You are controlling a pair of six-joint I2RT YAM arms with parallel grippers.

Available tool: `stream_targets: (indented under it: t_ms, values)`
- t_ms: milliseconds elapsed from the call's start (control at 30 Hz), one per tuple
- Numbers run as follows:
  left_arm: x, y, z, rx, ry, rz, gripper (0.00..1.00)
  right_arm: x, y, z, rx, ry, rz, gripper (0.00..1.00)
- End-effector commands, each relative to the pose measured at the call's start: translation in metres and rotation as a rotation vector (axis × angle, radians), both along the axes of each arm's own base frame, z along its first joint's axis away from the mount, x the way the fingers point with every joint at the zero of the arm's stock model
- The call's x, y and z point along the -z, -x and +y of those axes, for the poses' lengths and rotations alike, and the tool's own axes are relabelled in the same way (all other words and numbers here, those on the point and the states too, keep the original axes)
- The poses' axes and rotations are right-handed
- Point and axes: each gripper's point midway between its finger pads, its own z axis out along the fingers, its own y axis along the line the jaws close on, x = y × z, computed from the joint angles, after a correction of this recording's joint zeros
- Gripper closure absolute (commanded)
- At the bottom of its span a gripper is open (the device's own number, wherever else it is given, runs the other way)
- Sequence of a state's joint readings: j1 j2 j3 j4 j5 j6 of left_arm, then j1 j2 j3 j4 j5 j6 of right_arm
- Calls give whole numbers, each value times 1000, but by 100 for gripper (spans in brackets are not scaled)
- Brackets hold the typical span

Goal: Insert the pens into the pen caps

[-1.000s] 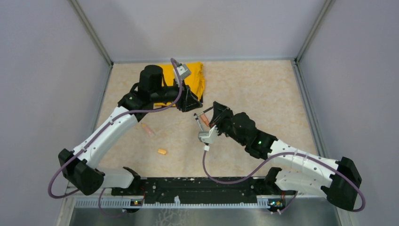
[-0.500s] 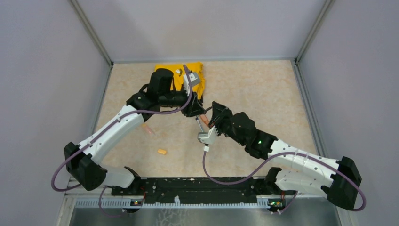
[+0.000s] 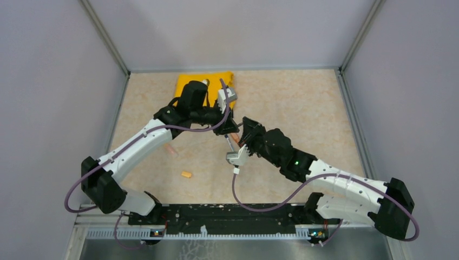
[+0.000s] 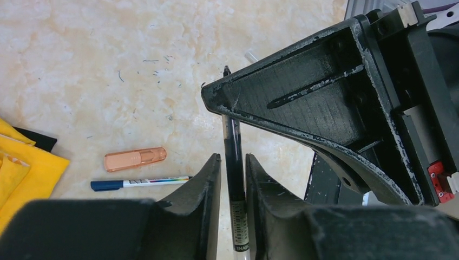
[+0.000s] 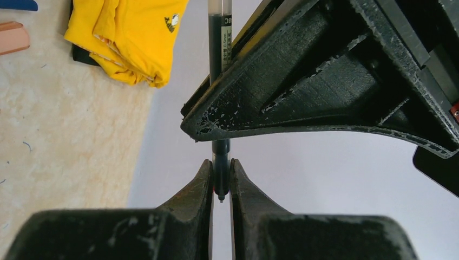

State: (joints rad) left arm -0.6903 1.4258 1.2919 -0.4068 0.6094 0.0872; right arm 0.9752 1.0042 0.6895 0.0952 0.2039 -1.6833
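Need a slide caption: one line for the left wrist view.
Dark pen between the fingers of the left pincer, tip end gripped by the right pincer; orange marker and white pen beyond.

Bright, even light; soft faint shadows — wrist views' near jaws blurred.

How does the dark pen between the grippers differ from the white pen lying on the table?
The dark pen is off the table, its tip pinched by the right gripper; the white pen lies flat on the table. The dark pen's barrel is black with a bare tip; the white pen's is pale with a dark blue end. Both are slim.
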Motion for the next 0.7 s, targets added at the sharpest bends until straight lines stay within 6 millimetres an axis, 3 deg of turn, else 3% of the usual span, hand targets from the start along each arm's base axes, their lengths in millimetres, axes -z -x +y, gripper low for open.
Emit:
stream_targets:
  t_ms: [0, 200, 300, 367, 467, 667]
  values:
    - [-11, 0, -5, 28, 15, -40, 76, -40, 2, 9, -22, -95, -57, 100]
    - [-8, -1, -4, 21, 6, -37, 100, -42, 2, 9, -23, -119, -52, 100]
    - [-5, -8, -1, -19, -10, -48, 100, -44, 5, 8, -31, -149, -43, 85]
    - [-5, -11, 0, -41, -13, -58, 100, -43, 6, 5, -22, -146, -37, 82]
    - [-7, -19, 2, -82, -13, -76, 100, -42, 7, 0, -13, -150, -30, 67]
    - [-7, -37, 8, -183, -22, -124, 100, -41, 15, -12, -5, -151, 3, 60]
